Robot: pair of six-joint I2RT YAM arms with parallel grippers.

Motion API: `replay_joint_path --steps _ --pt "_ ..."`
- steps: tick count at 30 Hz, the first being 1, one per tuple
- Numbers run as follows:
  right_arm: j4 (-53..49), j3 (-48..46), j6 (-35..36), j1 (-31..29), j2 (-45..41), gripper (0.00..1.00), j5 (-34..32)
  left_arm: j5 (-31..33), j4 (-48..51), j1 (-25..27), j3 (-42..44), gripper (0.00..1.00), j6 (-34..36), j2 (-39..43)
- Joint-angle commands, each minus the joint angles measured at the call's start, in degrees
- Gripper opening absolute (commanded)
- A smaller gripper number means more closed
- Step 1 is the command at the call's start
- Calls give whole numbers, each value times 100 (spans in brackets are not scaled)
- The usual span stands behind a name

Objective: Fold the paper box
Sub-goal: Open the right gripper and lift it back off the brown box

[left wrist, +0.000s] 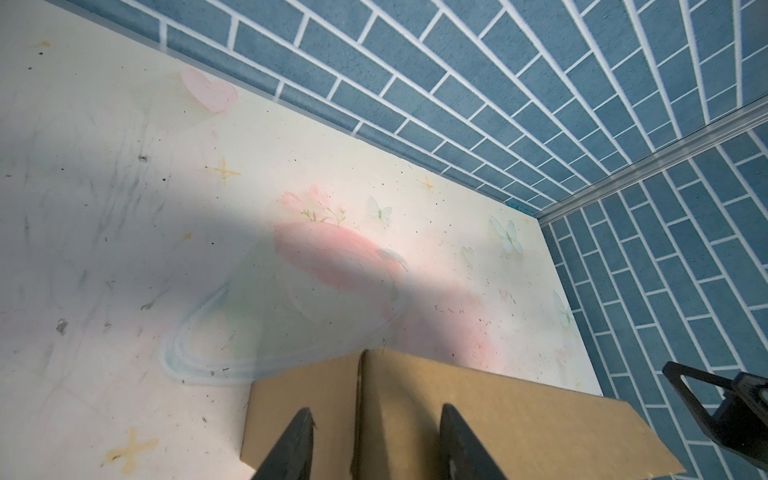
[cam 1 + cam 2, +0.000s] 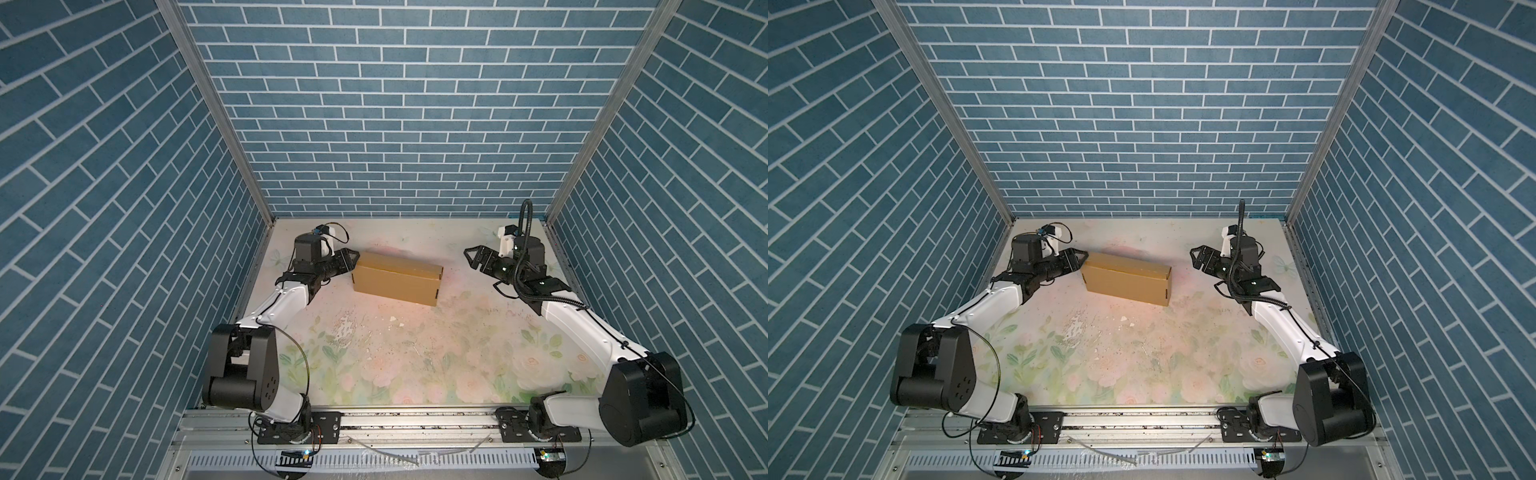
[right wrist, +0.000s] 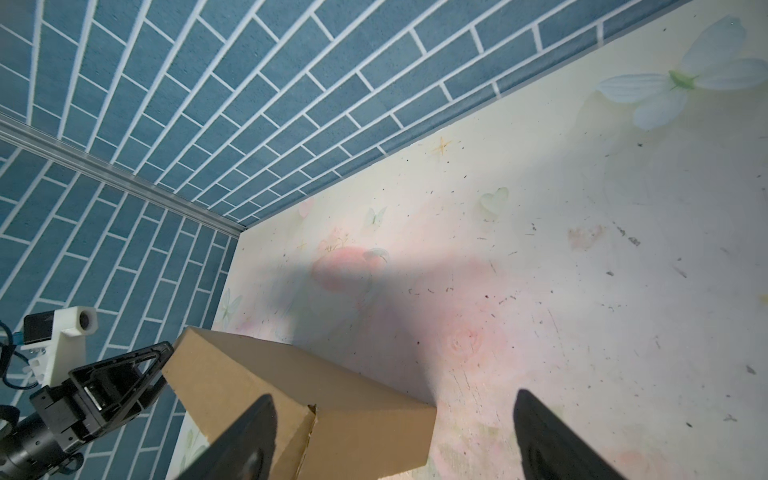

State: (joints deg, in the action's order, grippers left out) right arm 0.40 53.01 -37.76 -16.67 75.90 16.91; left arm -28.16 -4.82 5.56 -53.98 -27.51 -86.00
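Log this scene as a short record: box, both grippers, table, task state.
box: plain brown cardboard, closed, lying flat on the far half of the table
left gripper: jaws apart, at the box's far left corner; contact unclear
right gripper: open, empty, apart from the box's right end
table: floral print, scuffed and speckled
task state: box looks folded and shut
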Motion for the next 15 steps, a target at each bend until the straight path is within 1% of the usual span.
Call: replay_joint_path --steps 1,8,15 --pt "-107 97 -245 -36 69 87 173 123 288 24 35 50 123 5" --pt "-375 286 -214 -151 290 85 146 137 315 33 78 50 158 -27" --pt "-357 444 -284 -297 421 84 105 179 316 32 156 50 199 11"
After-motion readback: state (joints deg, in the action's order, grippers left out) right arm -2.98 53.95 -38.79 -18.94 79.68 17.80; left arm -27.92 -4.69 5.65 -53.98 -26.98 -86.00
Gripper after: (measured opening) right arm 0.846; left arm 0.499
